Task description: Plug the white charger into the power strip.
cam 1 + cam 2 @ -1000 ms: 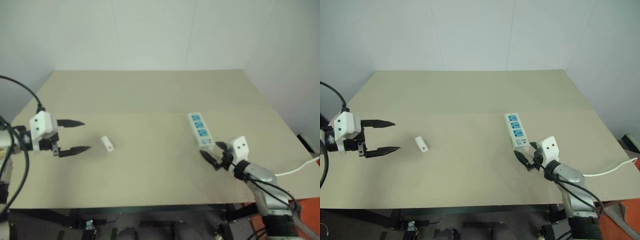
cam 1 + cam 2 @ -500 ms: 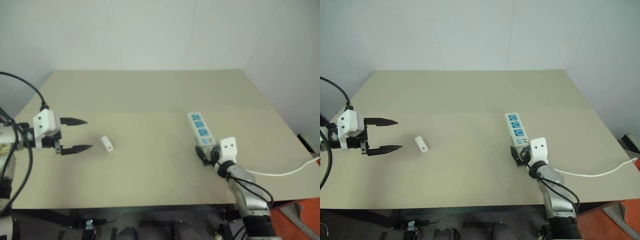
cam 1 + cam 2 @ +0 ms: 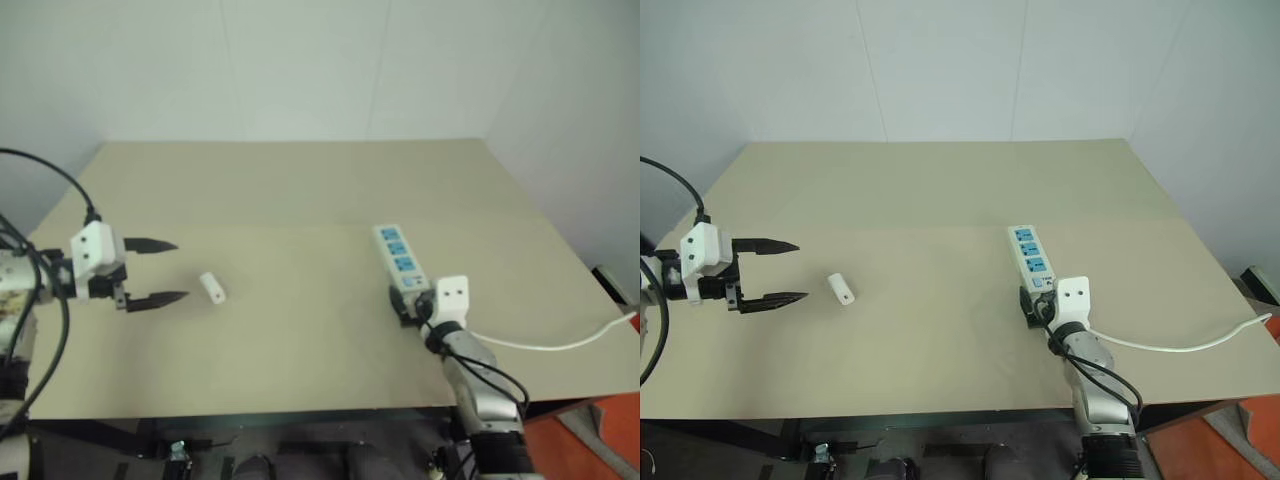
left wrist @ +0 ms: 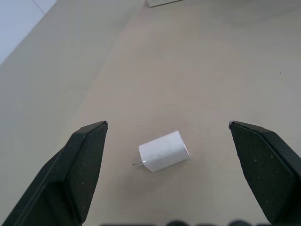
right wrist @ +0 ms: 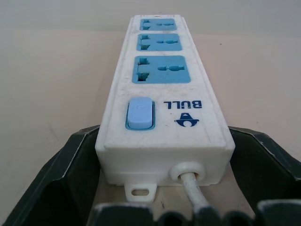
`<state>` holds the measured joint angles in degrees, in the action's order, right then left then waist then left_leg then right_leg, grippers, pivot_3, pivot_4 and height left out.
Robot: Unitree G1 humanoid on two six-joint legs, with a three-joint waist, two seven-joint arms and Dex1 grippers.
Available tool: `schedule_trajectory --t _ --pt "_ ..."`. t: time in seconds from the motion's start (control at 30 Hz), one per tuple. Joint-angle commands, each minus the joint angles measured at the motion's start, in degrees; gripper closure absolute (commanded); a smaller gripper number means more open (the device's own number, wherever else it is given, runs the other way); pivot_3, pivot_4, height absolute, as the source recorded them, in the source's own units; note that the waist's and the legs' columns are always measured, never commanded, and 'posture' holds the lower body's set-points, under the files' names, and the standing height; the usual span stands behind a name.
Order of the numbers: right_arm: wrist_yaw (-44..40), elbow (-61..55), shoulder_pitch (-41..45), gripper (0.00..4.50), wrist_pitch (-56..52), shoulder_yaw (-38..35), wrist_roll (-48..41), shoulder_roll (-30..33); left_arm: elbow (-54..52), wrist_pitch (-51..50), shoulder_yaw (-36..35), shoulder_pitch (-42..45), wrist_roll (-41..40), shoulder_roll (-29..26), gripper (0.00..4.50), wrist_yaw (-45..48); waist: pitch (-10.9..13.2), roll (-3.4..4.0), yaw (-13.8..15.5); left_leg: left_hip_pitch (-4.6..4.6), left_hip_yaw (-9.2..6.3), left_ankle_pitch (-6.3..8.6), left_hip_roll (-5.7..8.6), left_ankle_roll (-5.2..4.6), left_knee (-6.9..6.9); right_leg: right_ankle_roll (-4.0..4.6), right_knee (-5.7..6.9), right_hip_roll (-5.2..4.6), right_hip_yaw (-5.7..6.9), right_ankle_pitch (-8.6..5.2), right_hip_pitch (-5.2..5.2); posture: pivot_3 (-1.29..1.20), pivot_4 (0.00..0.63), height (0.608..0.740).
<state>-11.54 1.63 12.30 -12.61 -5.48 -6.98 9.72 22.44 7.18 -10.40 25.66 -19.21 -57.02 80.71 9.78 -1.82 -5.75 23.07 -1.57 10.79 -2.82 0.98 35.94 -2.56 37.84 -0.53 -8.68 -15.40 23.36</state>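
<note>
Tabletop holds white charger and power strip, well apart.

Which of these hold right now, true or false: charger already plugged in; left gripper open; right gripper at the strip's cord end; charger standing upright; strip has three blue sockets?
1. The white charger is plugged into the power strip. False: it lies apart on the table.
2. The left gripper is open. True.
3. The right gripper straddles the strip's cord end. True.
4. The charger stands upright. False: it lies on its side.
5. The strip has three blue sockets. True.
</note>
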Motion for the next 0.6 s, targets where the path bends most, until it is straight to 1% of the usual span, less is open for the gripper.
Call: schedule_trajectory --t 0.03,0.13,0.23,0.3,0.4,0.5,0.6 --pt "-0.4 0.5 1.0 1.08 1.4 -1.3 -1.4 0.1 -2.4 -0.5 -1.9 0.1 -1.2 -1.0 0.00 -0.3 0.0 -0.06 0.0 0.00 0.00 0.00 0.00 0.00 0.01 0.00 0.00 0.00 0.00 0.00 -0.01 0.00 0.150 0.740" --pt "-1.1 0.5 1.2 1.08 0.8 -1.5 -1.8 0.8 -3.0 -0.5 -1.5 0.7 -0.9 -1.6 0.00 -0.1 0.0 -0.08 0.0 -0.05 0.00 0.00 0.00 0.00 0.02 0.00 0.01 0.00 0.00 0.00 -0.04 0.00 0.150 0.740" --pt "-2.1 0.4 0.8 1.08 0.1 -1.5 -1.8 2.5 -3.8 -1.8 0.1 3.1 0.3 -3.3 0.00 1.0 0.0 -0.07 0.1 -0.06 0.00 0.00 0.00 0.00 0.01 0.00 0.01 0.00 0.00 0.00 -0.05 0.00 0.150 0.740" --pt "-2.8 0.8 0.8 1.08 -0.3 -1.6 -1.9 3.5 -3.2 0.3 2.4 6.2 2.1 -4.8 0.00 4.2 0.0 -0.09 0.1 -0.04 0.00 0.00 0.00 0.00 0.01 -0.01 -0.01 0.00 0.00 0.00 -0.04 0.00 0.150 0.740" --pt "-3.5 1.3 1.4 1.08 -1.0 -2.0 -2.5 4.5 0.2 3.5 7.7 13.5 3.0 -6.0 0.00 10.8 -0.1 -0.10 0.4 0.00 -0.02 0.00 0.02 0.00 0.02 -0.01 -0.09 0.00 0.03 0.00 -0.07 0.00 0.150 0.740" --pt "-4.4 2.5 2.7 1.08 -1.1 -2.2 -3.1 5.7 2.9 9.2 21.4 21.3 0.9 -8.0 0.00 11.8 -0.1 -0.10 0.2 0.00 -0.01 0.00 0.04 0.00 0.04 -0.03 -0.12 -0.01 0.02 0.00 -0.10 0.00 0.150 0.740" --pt "-4.9 3.5 3.7 1.08 -1.1 -2.4 -3.5 6.1 8.6 16.9 34.2 30.2 2.9 -7.8 0.00 11.8 -0.1 -0.10 0.2 0.00 -0.02 0.00 0.05 0.00 0.03 -0.04 -0.10 0.00 0.01 0.00 -0.09 0.00 0.150 0.740"
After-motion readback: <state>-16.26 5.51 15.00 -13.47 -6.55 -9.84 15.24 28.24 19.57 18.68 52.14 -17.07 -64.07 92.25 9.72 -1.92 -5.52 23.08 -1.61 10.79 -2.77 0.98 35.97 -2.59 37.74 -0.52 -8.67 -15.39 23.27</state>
